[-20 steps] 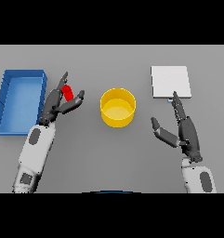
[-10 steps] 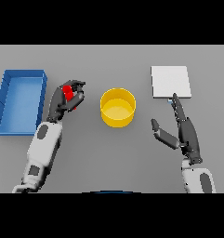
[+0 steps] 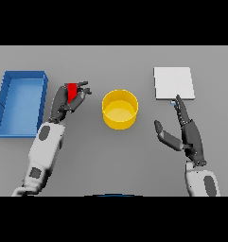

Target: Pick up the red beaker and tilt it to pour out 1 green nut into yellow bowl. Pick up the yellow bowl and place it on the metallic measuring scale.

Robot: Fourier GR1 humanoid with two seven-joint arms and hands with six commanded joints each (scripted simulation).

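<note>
Grey table (image 3: 134, 165) fills the view, everything on it in one loose row across the middle

Blue tray (image 3: 21, 104), far left: biggest item, rectangular, raised walls, long side running near to far. Inside shows only its blue floor

Metallic measuring scale (image 3: 173, 83), far right: flat pale square plate, lying level, nothing on top. Well apart from the bowl

Yellow bowl (image 3: 120, 109), centre: round, upright, standing on the table between the two hands. Interior shows plain yellow bottom; no nut visible in it from this angle

Right hand (image 3: 187, 133), near right: fingers straight and spread, thumb out toward the left, holding nothing. Longest fingertip points far, ending just at the near edge of the scale; cannot tell whether it touches. Hand is clear of the bowl

Left hand (image 3: 68, 101), left of centre, between tray and bowl: fingers and thumb curled round the red beaker (image 3: 73, 90), gripping it. Arm comes up from the near left

Red beaker: small, only a red patch showing between the dark fingers, at the far end of the hand. It sits left of the bowl, not over it, a gap between them. Tilt hard to judge; contents hidden by the fingers
</note>
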